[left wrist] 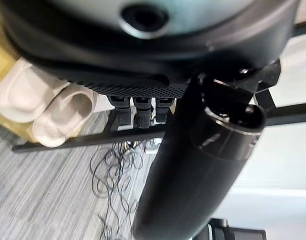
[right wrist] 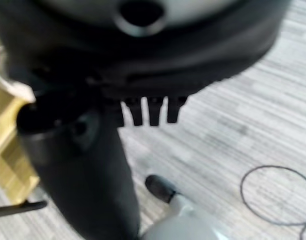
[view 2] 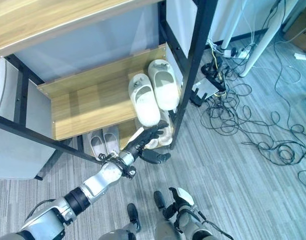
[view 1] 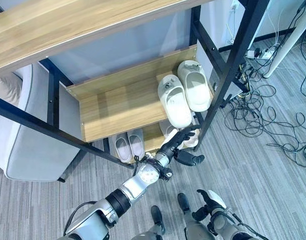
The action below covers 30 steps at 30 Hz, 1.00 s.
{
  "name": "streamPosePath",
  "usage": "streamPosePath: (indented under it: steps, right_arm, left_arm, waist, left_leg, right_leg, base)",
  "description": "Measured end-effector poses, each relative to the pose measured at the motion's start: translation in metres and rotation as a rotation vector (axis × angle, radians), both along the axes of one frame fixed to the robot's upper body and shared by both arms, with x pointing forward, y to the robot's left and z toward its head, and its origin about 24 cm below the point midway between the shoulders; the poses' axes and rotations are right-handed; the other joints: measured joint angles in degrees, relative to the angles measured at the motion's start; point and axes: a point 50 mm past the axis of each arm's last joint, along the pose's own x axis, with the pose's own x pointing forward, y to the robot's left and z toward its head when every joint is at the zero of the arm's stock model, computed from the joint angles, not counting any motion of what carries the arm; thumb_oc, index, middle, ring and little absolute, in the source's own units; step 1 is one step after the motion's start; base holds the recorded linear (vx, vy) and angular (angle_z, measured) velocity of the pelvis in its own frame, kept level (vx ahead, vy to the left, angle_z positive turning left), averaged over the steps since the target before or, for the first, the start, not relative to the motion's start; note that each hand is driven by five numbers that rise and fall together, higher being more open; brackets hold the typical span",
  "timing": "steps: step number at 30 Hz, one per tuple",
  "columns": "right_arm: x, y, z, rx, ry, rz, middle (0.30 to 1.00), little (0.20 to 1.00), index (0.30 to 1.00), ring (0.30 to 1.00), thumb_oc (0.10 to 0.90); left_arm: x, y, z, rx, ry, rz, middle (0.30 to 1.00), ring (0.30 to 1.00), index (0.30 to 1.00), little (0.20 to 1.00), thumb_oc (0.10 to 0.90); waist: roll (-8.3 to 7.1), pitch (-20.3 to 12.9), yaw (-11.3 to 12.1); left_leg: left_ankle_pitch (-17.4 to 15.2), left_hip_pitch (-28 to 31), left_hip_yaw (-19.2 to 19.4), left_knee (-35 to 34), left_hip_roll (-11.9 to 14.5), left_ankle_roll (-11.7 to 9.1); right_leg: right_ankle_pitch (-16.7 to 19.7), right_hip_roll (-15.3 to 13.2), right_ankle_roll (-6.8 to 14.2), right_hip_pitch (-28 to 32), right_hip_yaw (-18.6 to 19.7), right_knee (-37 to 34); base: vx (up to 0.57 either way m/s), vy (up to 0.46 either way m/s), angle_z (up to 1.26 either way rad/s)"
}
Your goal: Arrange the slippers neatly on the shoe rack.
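A wooden shoe rack with a black metal frame stands on grey flooring. On its middle shelf, toward the 2 o'clock corner, two cream foam slippers lie side by side, touching. Their long axes run roughly from 11 to 5 o'clock, closed toes toward 5, at the shelf's front edge. On the bottom shelf a smaller pale pair sits at the left end, and more pale slippers lie under the cream ones, partly hidden by the left hand.

That hand reaches toward the bottom shelf's right end, fingers straight and spread, holding nothing. The right hand hangs low at 5 o'clock, fingers relaxed and empty.

The slippers look light, thick, slightly squashy and not fragile. Pinching the heel rim or the upper's edge probably gives the surest hold.
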Motion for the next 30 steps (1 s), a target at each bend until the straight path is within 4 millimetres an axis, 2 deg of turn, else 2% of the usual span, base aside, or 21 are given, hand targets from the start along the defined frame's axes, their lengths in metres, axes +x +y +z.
streamPosePath:
  steps: [17,25,30]
  right_arm:
    - [0.007,0.0,0.004,0.007,-0.021,-0.013,0.9,0.9,0.9,0.9,0.8]
    - [0.007,0.0,0.004,0.017,-0.022,-0.025,0.9,0.9,0.9,0.9,0.8]
    - [0.008,0.0,0.004,0.019,-0.025,-0.021,0.9,0.9,0.9,0.9,0.8]
  left_arm:
    - [0.009,0.004,0.003,0.032,-0.027,0.038,0.9,0.9,0.9,0.9,0.8]
    - [0.024,-0.001,0.026,0.073,-0.13,0.043,0.9,0.9,0.9,0.9,0.8]
    - [0.026,-0.005,0.032,0.066,-0.146,0.042,0.9,0.9,0.9,0.9,0.8]
  waist:
    - [0.05,1.5,0.0]
    - [0.03,1.5,-0.1]
    - [0.01,1.5,-0.7]
  left_leg:
    - [0.1,-0.9,-0.7,0.0,0.0,0.0]
    - [0.1,-1.1,-1.0,0.0,0.0,0.0]
    - [0.1,-1.1,-1.2,0.0,0.0,0.0]
  right_leg:
    - [-0.1,0.0,-0.1,-0.7,-0.8,0.0]
    - [-0.1,-0.1,-0.1,-0.7,-1.0,0.0]
    - [-0.1,-0.1,-0.1,-0.7,-1.2,0.0]
  base:
    - [0.0,0.0,0.0]
    - [0.0,0.0,0.0]
    - [0.0,0.0,0.0]
